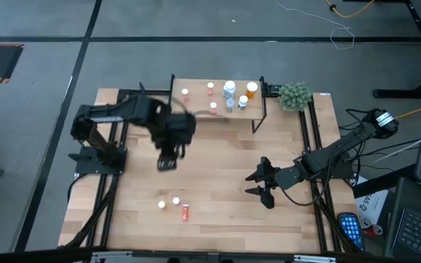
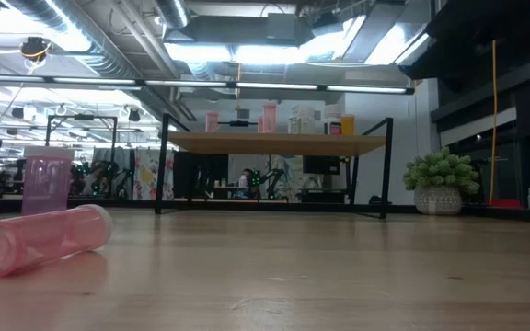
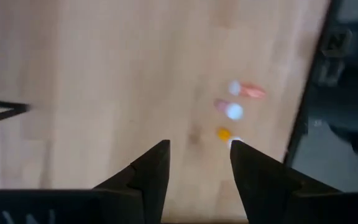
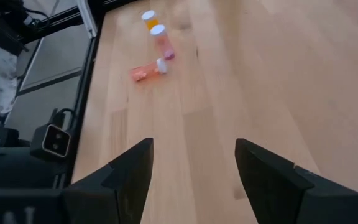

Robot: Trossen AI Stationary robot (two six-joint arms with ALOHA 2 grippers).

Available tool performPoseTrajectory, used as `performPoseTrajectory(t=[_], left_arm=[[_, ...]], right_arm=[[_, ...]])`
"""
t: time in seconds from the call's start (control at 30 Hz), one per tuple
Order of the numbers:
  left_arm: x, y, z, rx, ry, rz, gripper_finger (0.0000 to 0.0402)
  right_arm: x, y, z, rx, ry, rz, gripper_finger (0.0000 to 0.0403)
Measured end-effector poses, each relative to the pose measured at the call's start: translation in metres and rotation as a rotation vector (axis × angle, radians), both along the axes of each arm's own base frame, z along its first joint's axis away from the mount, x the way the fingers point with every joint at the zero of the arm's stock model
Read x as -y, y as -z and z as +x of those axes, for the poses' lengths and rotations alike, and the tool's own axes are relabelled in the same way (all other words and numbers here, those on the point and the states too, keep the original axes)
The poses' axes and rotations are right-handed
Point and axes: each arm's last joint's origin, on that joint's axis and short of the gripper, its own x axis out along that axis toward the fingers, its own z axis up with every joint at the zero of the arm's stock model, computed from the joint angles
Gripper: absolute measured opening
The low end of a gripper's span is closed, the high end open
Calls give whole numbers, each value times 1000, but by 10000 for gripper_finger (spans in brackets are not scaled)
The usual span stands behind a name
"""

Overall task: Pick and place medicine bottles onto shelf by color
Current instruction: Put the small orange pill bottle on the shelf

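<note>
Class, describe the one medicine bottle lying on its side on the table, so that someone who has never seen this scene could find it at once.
Start at the wooden table and go to the edge opposite the shelf. Three small bottles sit there in a cluster, left of the right gripper. The one you want is the red bottle, the only one tipped over, while its two neighbours stand upright with white caps facing up.

Bright ceiling lights (image 2: 247, 46) glare overhead; the left pincer (image 1: 168, 162) is motion-blurred.

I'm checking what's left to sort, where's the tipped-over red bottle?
In the high view the red bottle lies on the table near the front edge, left of centre, beside two upright bottles.
</note>
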Motion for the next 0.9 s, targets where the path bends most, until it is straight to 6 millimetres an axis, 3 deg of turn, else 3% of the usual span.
performPoseTrajectory(t=[0.2, 0.47, 0.7, 0.9], left_arm=[[66, -3, -15, 6, 108, 43, 163], [133, 7, -43, 46, -14, 203, 163], [167, 42, -61, 24, -167, 282, 163], [186, 96, -62, 26, -314, 253, 163]], right_arm=[[-1, 0, 0, -5, -16, 10, 229], [-1, -2, 1, 14, -16, 20, 229], [-1, -2, 1, 11, -5, 38, 229], [-1, -2, 1, 11, -5, 36, 229]])
